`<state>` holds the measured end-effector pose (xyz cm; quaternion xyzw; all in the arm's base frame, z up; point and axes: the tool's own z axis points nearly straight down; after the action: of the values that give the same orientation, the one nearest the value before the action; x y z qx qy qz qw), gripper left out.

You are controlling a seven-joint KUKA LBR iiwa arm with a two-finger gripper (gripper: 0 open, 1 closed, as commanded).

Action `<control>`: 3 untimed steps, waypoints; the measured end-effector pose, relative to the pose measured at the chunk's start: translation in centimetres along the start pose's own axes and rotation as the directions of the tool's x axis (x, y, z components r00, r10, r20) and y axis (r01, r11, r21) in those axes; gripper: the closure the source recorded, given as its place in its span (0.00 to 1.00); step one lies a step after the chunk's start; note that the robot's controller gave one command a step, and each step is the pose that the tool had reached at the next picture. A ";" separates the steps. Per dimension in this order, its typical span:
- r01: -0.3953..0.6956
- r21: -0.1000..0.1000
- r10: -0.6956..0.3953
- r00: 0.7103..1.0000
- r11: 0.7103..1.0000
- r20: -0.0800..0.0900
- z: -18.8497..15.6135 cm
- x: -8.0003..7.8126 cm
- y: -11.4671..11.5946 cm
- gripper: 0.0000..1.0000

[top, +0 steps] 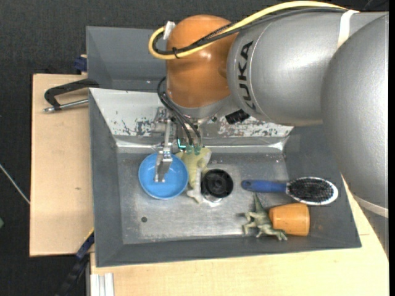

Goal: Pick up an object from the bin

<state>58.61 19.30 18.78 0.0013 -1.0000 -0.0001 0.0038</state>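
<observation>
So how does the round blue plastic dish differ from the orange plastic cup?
The round blue plastic dish lies flat at the left of the grey bin, partly under the gripper. The orange plastic cup lies on its side at lower right, clear of it. The dish is wide and shallow, the cup narrower and deeper. Both are round and single-coloured.

Views: just one camera is used.
Position: set above the bin (105,184), a bit off to one side.
Facing: pointed down into it.
Range: fairly close, most of the bin taken in.
Right edge: entered by the arm (308,60).
</observation>
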 end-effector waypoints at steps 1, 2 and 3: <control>0.319 0.001 -0.319 0.948 0.948 0.013 11.5 -1.7 -2.6 0.00; 0.318 0.001 -0.318 0.948 0.948 0.014 11.3 -1.9 -2.4 0.00; 0.317 0.001 -0.317 0.948 0.949 0.014 11.2 -2.0 -2.3 0.00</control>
<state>60.51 17.01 7.62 0.1617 -0.9868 -0.0015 -0.0030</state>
